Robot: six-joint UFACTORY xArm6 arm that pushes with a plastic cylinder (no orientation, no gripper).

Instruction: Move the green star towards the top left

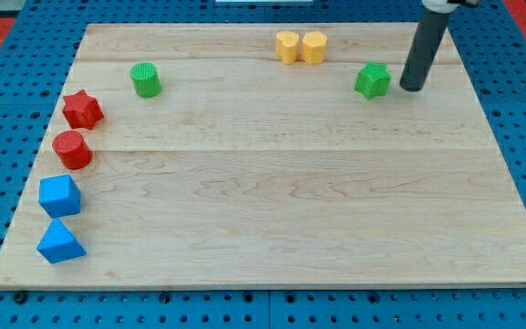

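Observation:
The green star [372, 80] lies on the wooden board [272, 201] near the view's top right. My tip [411, 88] stands just to the right of the star, a small gap apart from it. The dark rod rises from the tip toward the view's top edge.
Two yellow blocks [300, 47] sit side by side at the top, left of the star. A green cylinder [145, 79] is at the upper left. A red star [82, 110], red cylinder [71, 149], blue cube [59, 196] and blue wedge-shaped block [59, 242] line the left edge.

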